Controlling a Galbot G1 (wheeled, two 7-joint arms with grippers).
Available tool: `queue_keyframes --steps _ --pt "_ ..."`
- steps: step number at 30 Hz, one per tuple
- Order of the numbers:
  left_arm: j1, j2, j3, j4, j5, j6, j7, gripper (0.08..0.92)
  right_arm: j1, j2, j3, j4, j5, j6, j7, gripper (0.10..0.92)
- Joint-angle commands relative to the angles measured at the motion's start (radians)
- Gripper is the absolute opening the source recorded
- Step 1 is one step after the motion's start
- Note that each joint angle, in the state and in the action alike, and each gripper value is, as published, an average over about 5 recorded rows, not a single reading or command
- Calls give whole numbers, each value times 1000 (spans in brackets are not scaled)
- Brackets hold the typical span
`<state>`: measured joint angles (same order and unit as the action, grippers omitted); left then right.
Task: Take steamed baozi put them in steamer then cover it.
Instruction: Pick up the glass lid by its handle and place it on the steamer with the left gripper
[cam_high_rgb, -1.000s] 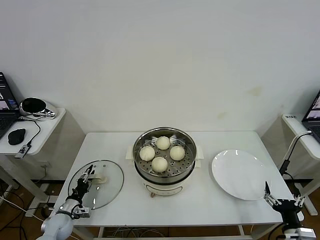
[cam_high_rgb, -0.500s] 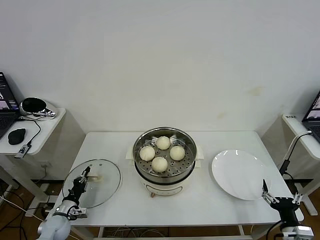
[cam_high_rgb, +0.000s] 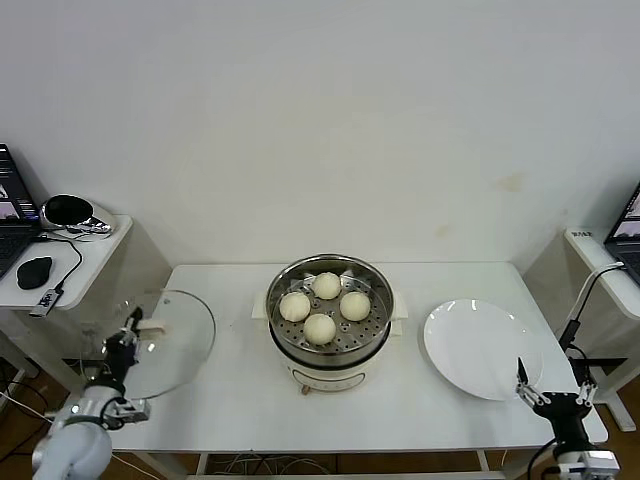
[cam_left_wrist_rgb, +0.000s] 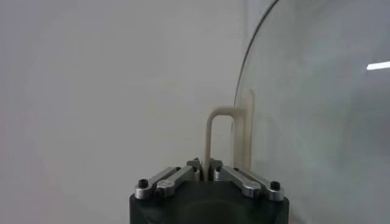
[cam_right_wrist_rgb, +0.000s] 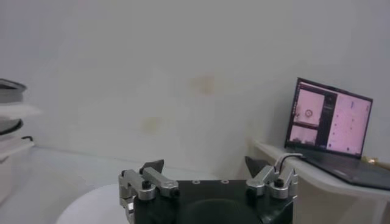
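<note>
One cover (cam_high_rgb: 160, 340) raised off table, handle clamped in left hand (cam_high_rgb: 128, 335); right hand (cam_high_rgb: 548, 400) open.

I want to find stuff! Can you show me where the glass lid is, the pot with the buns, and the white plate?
glass lid (cam_high_rgb: 172, 338), head view, on the clear glass near its middle.
steamer pot (cam_high_rgb: 372, 335), head view, on the shiny steel rim at its right side.
white plate (cam_high_rgb: 478, 348), head view, on the bare middle of the plate.

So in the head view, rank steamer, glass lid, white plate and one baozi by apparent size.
1. Steamer, widest.
2. White plate and glass lid look alike; the lid is raised and tilted in the left pincer, so no ranking.
3. Baozi, clearly smallest.
</note>
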<state>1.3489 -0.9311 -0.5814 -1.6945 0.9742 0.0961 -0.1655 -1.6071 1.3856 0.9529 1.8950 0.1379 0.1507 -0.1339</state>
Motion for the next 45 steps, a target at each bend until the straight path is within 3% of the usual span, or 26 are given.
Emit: queue_keyframes --steps 1,5,9,17,25,36,45 --pt "29 147 21 -358 -175 252 150 146 1 6 -28 10 -24 4 0 823" --pt "-66 193 202 -426 -231 354 173 146 6 23 -53 17 -73 10 0 823" --pt "-208 200 410 -406 -240 416 170 146 9 38 -71 15 -127 18 4 823" --pt "-512 35 694 -338 -109 560 273 146 19 68 -84 9 -196 26 13 823" --pt "-564 -131 768 -285 127 621 424 146 31 71 -96 -22 -222 31 17 823" --pt "-595 -307 812 -146 294 619 455 146 36 75 -108 -39 -231 37 18 823" --pt "-615 -353 830 -53 300 611 453 146 35 72 -107 -51 -234 45 18 823"
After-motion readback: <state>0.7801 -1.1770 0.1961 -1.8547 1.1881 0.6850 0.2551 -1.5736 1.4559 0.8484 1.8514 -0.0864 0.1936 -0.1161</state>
